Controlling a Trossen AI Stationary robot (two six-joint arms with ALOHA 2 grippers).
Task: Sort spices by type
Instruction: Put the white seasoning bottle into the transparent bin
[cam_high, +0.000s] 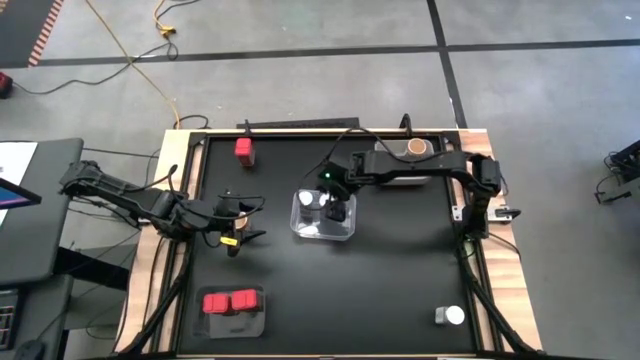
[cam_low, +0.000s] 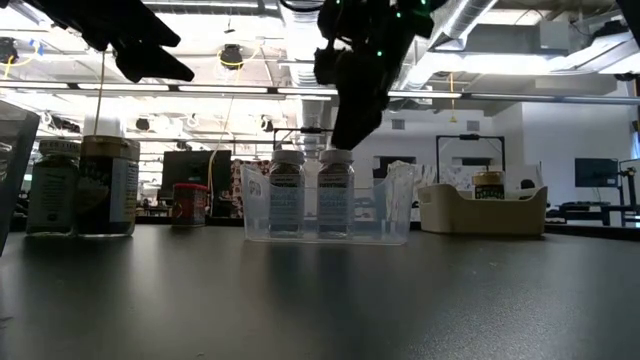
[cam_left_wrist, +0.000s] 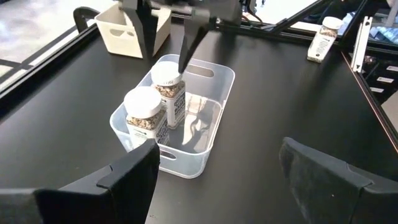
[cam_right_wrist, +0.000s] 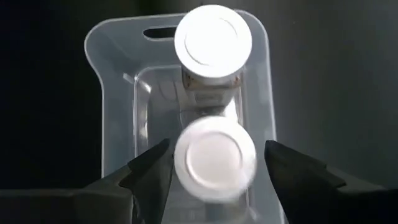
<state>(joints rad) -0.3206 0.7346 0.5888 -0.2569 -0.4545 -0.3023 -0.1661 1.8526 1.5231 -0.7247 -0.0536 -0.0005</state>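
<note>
The right gripper (cam_right_wrist: 214, 171) is standing open astride a white-lidded jar (cam_right_wrist: 214, 158) set in the clear tray (cam_high: 322, 232), gripping nothing. Lift straight up, avoiding the second jar (cam_right_wrist: 213, 40) at twelve o'clock. The left gripper (cam_high: 238, 222) is waiting open at nine o'clock.

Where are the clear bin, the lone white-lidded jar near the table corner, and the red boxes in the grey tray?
clear bin (cam_high: 322, 235): high view, front rim.
white-lidded jar (cam_high: 455, 315): high view, lid.
red boxes (cam_high: 230, 301): high view, tops.
grey tray (cam_high: 232, 320): high view, bare floor.
</note>
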